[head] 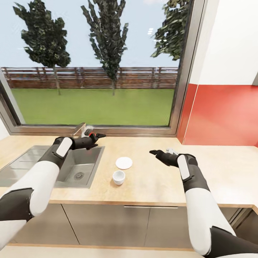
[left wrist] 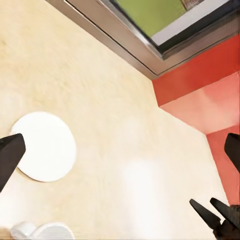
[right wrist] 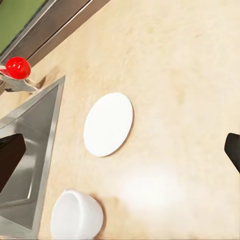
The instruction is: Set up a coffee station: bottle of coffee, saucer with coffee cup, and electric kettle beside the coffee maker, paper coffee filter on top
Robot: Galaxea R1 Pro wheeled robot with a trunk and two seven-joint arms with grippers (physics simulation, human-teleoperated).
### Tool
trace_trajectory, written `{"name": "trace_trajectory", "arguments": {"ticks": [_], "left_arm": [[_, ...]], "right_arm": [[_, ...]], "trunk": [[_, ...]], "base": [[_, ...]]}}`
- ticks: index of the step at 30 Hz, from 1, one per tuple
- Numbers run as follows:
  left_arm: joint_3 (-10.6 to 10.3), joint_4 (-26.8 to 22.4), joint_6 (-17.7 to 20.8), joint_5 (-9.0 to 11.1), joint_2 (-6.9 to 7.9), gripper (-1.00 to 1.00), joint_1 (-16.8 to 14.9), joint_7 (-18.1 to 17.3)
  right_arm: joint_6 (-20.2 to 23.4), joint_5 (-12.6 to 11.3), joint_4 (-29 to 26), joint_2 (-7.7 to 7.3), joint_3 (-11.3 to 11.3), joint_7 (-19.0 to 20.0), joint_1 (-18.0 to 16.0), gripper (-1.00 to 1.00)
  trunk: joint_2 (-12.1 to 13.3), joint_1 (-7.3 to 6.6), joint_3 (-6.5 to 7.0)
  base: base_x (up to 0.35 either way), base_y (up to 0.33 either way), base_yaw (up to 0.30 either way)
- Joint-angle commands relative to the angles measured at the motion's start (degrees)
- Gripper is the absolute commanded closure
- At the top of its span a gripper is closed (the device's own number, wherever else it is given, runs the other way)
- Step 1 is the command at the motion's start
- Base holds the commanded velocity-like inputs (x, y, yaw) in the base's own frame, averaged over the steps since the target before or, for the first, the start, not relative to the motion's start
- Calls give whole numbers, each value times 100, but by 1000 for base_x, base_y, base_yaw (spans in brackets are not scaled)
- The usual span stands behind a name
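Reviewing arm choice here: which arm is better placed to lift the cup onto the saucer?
Probably the right: the right gripper hangs over the countertop, slightly nearer the coffee cup and saucer. The left gripper looks comparably reachable.

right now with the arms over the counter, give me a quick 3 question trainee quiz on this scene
1. True or false: the small plain white coffee cup stands on the small round white saucer.
2. Which lies nearer the window: A the saucer, B the cup?
3. Fill in: the left gripper hangs over the steel ____ set in the light wood-grain countertop.

Key
1. False; the cup sits on the bare countertop, apart from the saucer.
2. A.
3. Sink. The right gripper hovers over bare countertop, holding nothing.
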Motion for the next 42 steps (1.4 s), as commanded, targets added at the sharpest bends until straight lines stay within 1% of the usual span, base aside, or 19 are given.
{"name": "trace_trajectory", "arguments": {"ticks": [1, 4, 7, 9, 10, 13, 18, 24, 27, 42], "left_arm": [[26, 1, 38, 44, 3, -100, 26, -33], [21, 7, 51, 320, 31, -100, 151, -104], [21, 10, 63, 425, 47, -100, 205, -221], [20, 13, 70, 472, 68, -100, 316, -421], [22, 13, 71, 478, 71, -100, 349, -482], [17, 8, 63, 496, 82, -100, 539, -823], [3, -5, 13, 462, 80, -100, 725, -1003], [-30, -49, -8, 435, 84, -100, 794, -1008], [-37, -41, -13, 420, 85, -100, 804, -993], [-53, 6, -165, 389, 81, -100, 862, -981]], "right_arm": [[30, 44, 29, 7, 71, 49, -8, -100], [31, 41, 127, 8, 238, 51, -7, -100], [32, 35, 215, 8, 288, 57, -7, -100], [32, 26, 332, 8, 312, 88, -7, -100], [32, 24, 367, 10, 316, 105, -7, -100], [32, 19, 582, 12, 328, 269, -7, -100], [32, 18, 697, 15, 331, 373, -7, -100], [32, 19, 718, 16, 334, 392, -7, -100], [32, 20, 721, 15, 333, 394, -7, -100], [35, 22, 773, 8, 332, 395, 0, -100]], "trunk": [[-14, 4, -14], [-14, 4, -14], [-14, 4, -14], [-14, 4, -14], [-14, 4, -14], [-14, 4, -14], [-14, 4, -14], [-14, 4, -14], [-14, 4, -14], [-14, 4, -14]], "base": [[4, -1, 0], [2, 0, 0], [0, 0, 0], [0, 0, 0], [0, 0, 0], [0, 0, 0], [0, 0, 0], [10, 0, 0], [164, 0, 0], [319, 0, 0]]}}
